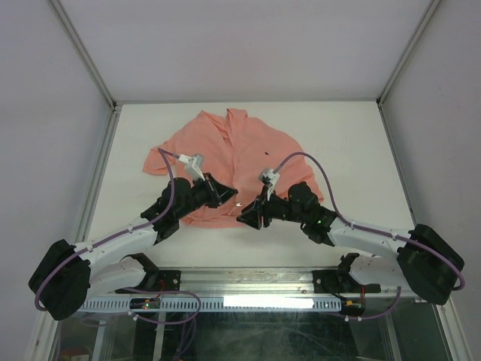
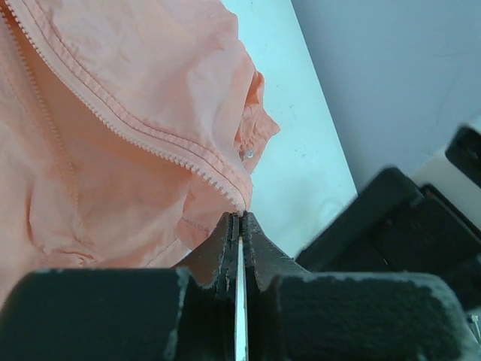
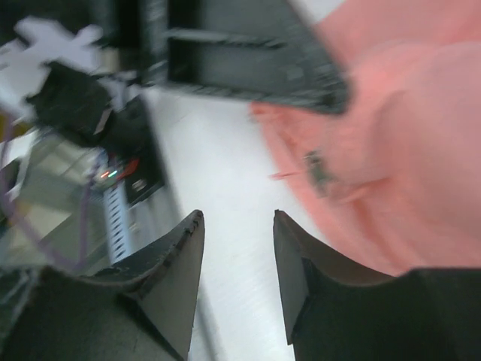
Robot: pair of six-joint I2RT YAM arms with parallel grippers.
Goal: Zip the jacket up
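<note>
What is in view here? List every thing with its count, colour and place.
jacket: one, salmon pink, spread wrinkled at the middle of the table, front open
zip teeth: two rows seen in the left wrist view, pink, along the jacket's front edges
table: one, white, under the jacket
walls: pale grey, around the far end and both sides of the table
cables: two, purple, one looping along each arm
left arm: one, black and white, reaching in from near left
right arm: one, black and white, reaching in from near right
left claw: one, black, shut on the jacket's zip end
right claw: one, black, open, beside the jacket's hem
</note>
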